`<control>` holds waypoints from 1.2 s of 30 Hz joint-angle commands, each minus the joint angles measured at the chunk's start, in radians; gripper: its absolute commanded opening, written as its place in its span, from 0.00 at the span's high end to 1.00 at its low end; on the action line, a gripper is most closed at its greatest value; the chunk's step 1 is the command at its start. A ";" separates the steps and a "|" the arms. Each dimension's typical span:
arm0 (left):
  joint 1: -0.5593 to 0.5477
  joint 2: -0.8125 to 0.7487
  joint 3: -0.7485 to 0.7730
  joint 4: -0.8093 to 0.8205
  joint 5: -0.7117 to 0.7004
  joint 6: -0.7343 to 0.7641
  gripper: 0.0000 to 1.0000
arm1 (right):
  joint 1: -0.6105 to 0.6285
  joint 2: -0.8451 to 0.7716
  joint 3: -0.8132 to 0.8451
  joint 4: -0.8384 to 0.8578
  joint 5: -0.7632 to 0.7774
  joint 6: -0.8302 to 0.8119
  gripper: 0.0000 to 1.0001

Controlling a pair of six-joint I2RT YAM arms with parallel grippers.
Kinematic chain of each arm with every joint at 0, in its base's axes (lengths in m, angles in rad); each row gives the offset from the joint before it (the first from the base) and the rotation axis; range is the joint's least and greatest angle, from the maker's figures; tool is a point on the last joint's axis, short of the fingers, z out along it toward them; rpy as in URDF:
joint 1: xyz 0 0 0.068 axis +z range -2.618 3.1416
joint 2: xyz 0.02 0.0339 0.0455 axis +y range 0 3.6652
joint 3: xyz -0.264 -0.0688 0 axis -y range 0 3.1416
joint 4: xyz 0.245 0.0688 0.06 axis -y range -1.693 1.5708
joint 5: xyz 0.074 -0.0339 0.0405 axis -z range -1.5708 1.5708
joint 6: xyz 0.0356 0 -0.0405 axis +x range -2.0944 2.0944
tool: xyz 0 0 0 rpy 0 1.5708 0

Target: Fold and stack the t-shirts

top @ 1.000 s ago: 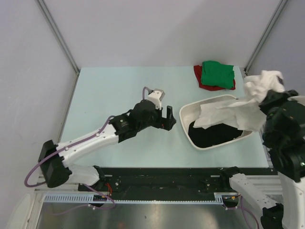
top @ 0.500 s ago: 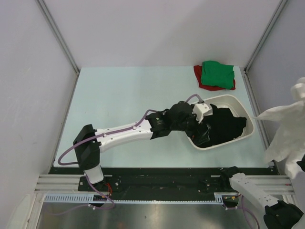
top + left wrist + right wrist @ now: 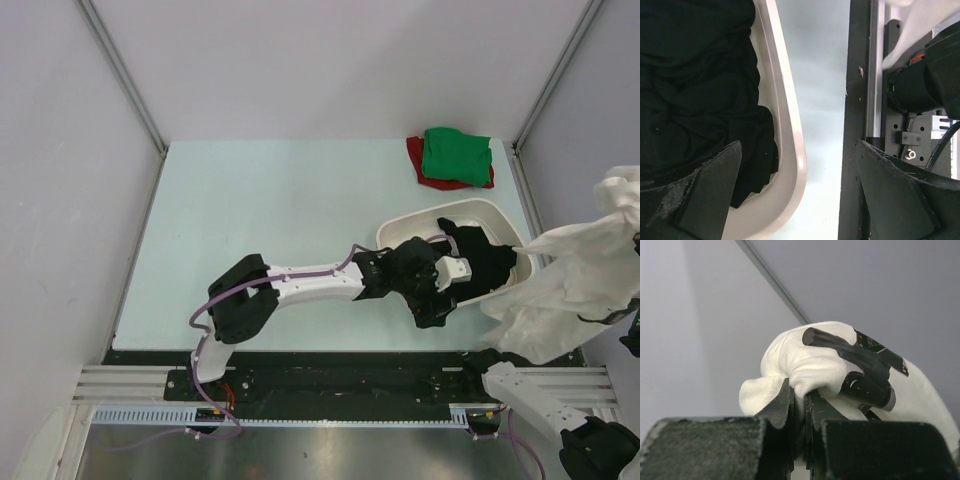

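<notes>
Right gripper (image 3: 798, 402): jaws pinched closed on a bunched fold of the white t-shirt (image 3: 810, 360). Cloth squeezed between the two fingers and bulging above them. In the top view the shirt (image 3: 570, 290) hung in the air past the table's right edge, draping from a gathered top near the frame edge to a wide loose hem near the front rail. One corner of it reached towards the right rim of the tray; contact there could not be told. The gripper itself was mostly outside that view.

Left gripper (image 3: 436, 300): jaws spread wide, nothing between them. The arm was stretched low across the table (image 3: 260, 220), its wrist over the near side of the white plastic tray (image 3: 396, 232). In the wrist view the gripper (image 3: 799, 150) straddled the tray's rim (image 3: 785, 100), with one finger over the tray's contents and the other over the black strip and metal rail at the table's front edge. Whether a finger touched anything could not be told.

Black t-shirt (image 3: 485, 260): crumpled inside the tray, filling most of it, folds heaped against the wall (image 3: 695, 90).

Green t-shirt (image 3: 456, 155): folded, at the far right corner of the table, lying on top of the red t-shirt (image 3: 414, 152). Red edges showed along its left and near sides. Stack close to the tray.
</notes>
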 commanded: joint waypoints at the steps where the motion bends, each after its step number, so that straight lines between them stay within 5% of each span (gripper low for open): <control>1: -0.008 0.023 0.056 0.018 0.086 0.097 0.00 | 0.011 -0.007 -0.027 0.012 -0.004 0.015 1.00; 17: -0.008 0.177 0.111 -0.011 -0.017 0.042 0.20 | 0.027 -0.061 -0.128 0.014 -0.011 0.045 1.00; 20: 0.000 0.182 0.109 -0.014 -0.054 0.019 0.36 | 0.030 -0.070 -0.143 0.015 -0.011 0.048 1.00; 24: 0.028 0.162 0.082 -0.022 -0.078 -0.018 0.86 | 0.034 -0.084 -0.182 0.018 -0.015 0.069 1.00; 26: 0.041 0.134 0.065 -0.026 -0.097 -0.023 1.00 | 0.037 -0.090 -0.211 0.021 -0.019 0.077 1.00; 36: 0.181 -0.085 -0.147 -0.089 -0.261 -0.118 1.00 | 0.042 -0.087 -0.335 0.046 -0.091 0.138 1.00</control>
